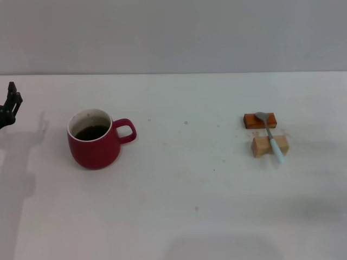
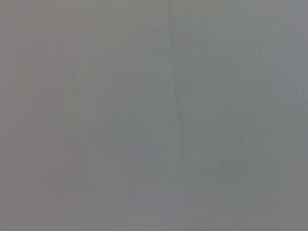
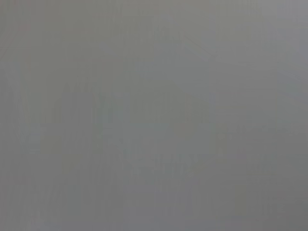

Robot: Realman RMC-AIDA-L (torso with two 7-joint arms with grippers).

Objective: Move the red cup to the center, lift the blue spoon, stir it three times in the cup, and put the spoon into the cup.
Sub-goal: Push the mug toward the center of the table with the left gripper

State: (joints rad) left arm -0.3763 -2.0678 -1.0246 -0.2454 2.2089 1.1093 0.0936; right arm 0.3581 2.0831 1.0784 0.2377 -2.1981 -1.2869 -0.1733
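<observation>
The red cup [image 1: 95, 142] stands upright on the left part of the white table, dark liquid inside, its handle [image 1: 126, 130] turned toward the table's middle. On the right, the blue spoon [image 1: 271, 137] lies across two small blocks, its metal bowl on the orange block [image 1: 259, 120] and its pale blue handle over the tan block [image 1: 269, 145]. My left gripper [image 1: 11, 103] shows as a dark shape at the far left edge, well left of the cup and apart from it. The right gripper is out of view. Both wrist views show only a plain grey surface.
The white table [image 1: 184, 184] runs back to a grey wall. A wide bare stretch of tabletop lies between the cup and the blocks, and more in front of them.
</observation>
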